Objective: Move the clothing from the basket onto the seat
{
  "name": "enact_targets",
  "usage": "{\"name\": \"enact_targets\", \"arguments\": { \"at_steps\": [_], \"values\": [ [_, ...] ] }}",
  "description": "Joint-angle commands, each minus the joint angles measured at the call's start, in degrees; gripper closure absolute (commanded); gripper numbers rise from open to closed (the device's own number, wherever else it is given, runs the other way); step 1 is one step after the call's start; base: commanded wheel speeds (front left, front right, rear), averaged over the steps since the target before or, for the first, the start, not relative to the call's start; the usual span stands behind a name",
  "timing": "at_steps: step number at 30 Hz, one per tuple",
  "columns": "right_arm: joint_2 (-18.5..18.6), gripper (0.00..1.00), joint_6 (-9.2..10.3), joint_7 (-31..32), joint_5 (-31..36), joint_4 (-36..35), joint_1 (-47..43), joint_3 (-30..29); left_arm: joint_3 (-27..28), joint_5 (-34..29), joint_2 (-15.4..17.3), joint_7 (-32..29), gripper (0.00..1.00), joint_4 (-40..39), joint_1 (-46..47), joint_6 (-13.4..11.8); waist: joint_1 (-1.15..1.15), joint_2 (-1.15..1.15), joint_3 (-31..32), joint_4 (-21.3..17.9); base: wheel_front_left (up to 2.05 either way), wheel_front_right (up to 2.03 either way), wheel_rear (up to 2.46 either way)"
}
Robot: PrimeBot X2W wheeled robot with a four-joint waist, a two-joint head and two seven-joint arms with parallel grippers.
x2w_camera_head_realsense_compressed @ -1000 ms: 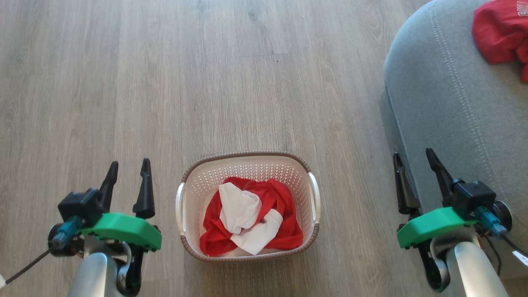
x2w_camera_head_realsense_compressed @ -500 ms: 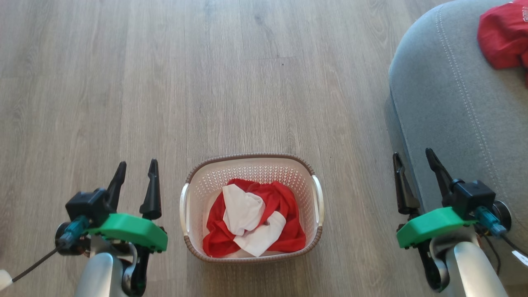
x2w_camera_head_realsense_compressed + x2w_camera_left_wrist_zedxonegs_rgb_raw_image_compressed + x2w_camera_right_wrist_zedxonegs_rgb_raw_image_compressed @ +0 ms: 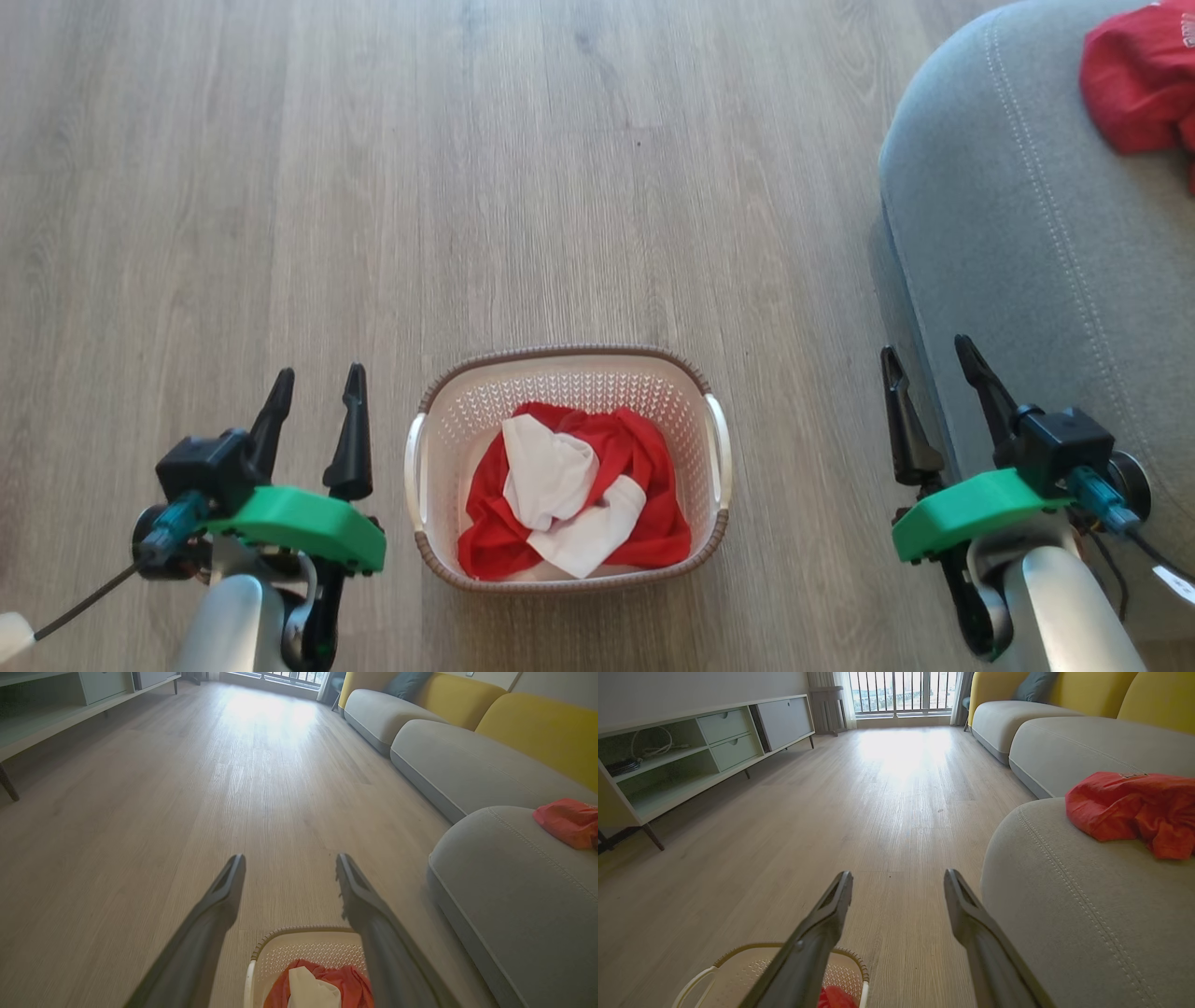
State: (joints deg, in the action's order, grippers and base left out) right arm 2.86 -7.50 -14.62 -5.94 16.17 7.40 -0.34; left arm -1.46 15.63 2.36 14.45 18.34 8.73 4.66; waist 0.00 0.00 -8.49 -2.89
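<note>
Spread and empty, the left gripper (image 3: 319, 373) is seen at 8 o'clock in the head view, just beside the basket (image 3: 560, 354) and apart from it. At 4 o'clock the right gripper (image 3: 924, 347) is likewise spread with nothing held, beside the edge of the seat (image 3: 1027, 233). At 6 o'clock the basket is set on the floor (image 3: 467, 187), between the grippers. Red and white clothing (image 3: 644, 467) is bunched inside it. A second red garment (image 3: 1134, 84) is laid on the seat at 2 o'clock.
</note>
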Motion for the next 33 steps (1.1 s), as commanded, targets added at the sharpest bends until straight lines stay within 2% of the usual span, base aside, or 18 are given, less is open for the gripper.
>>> {"name": "enact_targets", "arguments": {
  "at_steps": [1, 8, 14, 21, 29, 33],
  "values": [
    [0.0, 0.00, 0.01, -0.4, 0.1, -2.2, 1.6, 1.0, 1.7, 0.1, 0.5, 0.5, 0.00, -2.3, 0.8, -0.3, 0.00, 0.00, -0.8, -0.1, 0.00, 0.00, 0.00],
    [0.0, 0.00, 0.01, -0.4, -0.2, -3.1, 2.9, 0.4, 1.6, -0.1, 0.5, 0.5, 0.00, -2.8, 1.8, -0.3, 0.00, 0.00, -3.5, -0.5, 0.00, 0.00, 0.00],
    [0.0, 0.00, 0.01, -0.4, -0.4, -4.5, 5.0, -0.6, 0.8, -0.6, 0.5, 0.5, 0.00, -3.9, 4.0, -0.4, 0.00, 0.00, -8.6, -1.0, 0.00, 0.00, 0.00],
    [0.0, 0.00, 0.01, -0.4, -1.5, -5.9, 8.9, -0.9, -0.8, -2.1, 0.5, 0.5, 0.00, -5.2, 8.3, -0.1, 0.00, 0.00, -17.9, -1.5, 0.00, 0.00, 0.00],
    [0.0, 0.00, 0.01, -0.4, -2.6, -7.9, 14.8, -1.9, -4.5, -3.5, 0.5, 0.5, 0.00, -6.7, 16.7, -0.2, 0.00, 0.00, -33.0, -1.2, 0.00, 0.00, 0.00],
    [0.0, 0.00, 0.01, -0.4, -2.7, -8.9, 17.6, -2.1, -6.2, -4.4, 0.5, 0.5, 0.00, -6.4, 20.0, -0.2, 0.00, 0.00, -38.0, -1.7, 0.00, 0.00, 0.00]
  ]
}}
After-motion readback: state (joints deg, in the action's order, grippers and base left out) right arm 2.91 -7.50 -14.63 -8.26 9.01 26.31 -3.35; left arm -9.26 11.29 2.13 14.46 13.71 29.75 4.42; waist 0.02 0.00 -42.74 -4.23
